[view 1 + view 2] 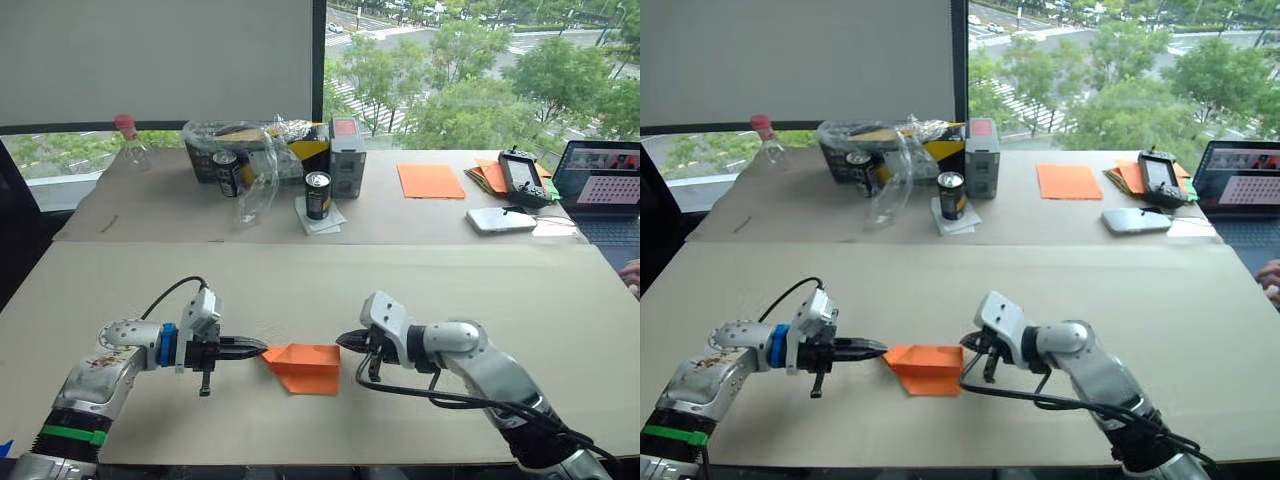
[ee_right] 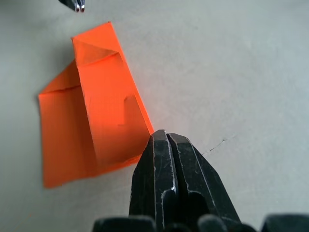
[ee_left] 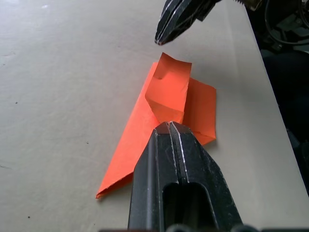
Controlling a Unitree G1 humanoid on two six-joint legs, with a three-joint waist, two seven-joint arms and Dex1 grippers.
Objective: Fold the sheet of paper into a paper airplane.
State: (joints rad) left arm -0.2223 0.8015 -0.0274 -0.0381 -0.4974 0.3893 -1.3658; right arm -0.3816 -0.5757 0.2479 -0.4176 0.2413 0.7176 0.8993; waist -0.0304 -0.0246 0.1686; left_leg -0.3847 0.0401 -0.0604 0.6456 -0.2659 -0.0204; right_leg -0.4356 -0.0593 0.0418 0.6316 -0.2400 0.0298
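**Jaws closed on both sides of a half-folded sheet**

The jaws of both grippers were pressed together and gripped nothing. The left gripper (image 1: 255, 348) had its tip at the pointed corner of the sheet of paper (image 1: 305, 366), at the sheet's 9 o'clock; whether it touched the paper could not be told. The right gripper (image 1: 345, 342) sat just off the sheet's edge at 3 o'clock. The sheet lay on the near part of the desk (image 1: 480, 290), folded into a wedge with 1 loose flap lifting off the layers below.

Judged from this, the folding looked partly done, with a raised flap not yet creased flat. The risk was slippage: nothing pinned the thin paper, so a push from either closed tip could slide the whole wedge across the smooth desk instead of creasing it. The raised flap could also catch on a tip and spring open, or crumple, spoiling the earlier folds.
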